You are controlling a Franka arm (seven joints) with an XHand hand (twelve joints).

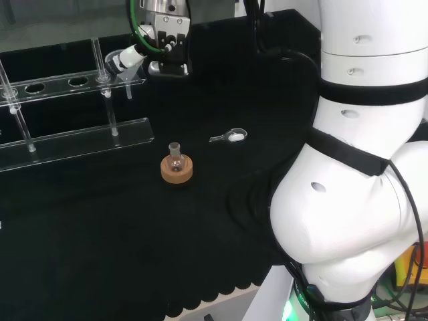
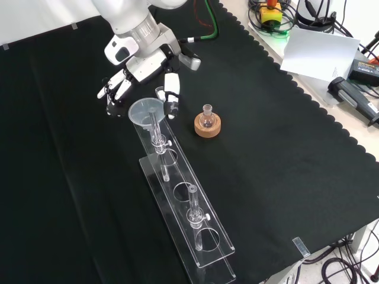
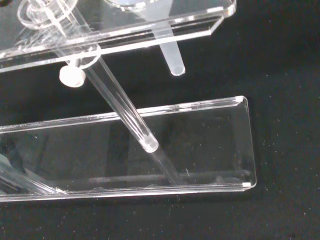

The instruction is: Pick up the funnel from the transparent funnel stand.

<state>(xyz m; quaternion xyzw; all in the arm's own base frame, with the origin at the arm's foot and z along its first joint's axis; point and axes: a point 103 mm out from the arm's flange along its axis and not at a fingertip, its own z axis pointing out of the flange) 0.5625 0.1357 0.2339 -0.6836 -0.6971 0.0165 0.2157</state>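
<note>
- The hand [image 2: 139, 74] hovers open over the far end of the transparent funnel stand [image 2: 195, 236], fingers spread to either side of the funnel [image 2: 145, 111].
- The funnel sits in the stand's end hole — untouched.
- A small flask [image 2: 206, 117] on a cork ring [image 2: 207, 127] stands just beside.

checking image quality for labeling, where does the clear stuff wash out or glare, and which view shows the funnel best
Front view: the funnel rim reads clearly against the black cloth, beside the hand. Head view: the funnel stand catches pale glare along its edges. Wrist view: the stand's base plate shows bright edge highlights and faint reflections.
</note>
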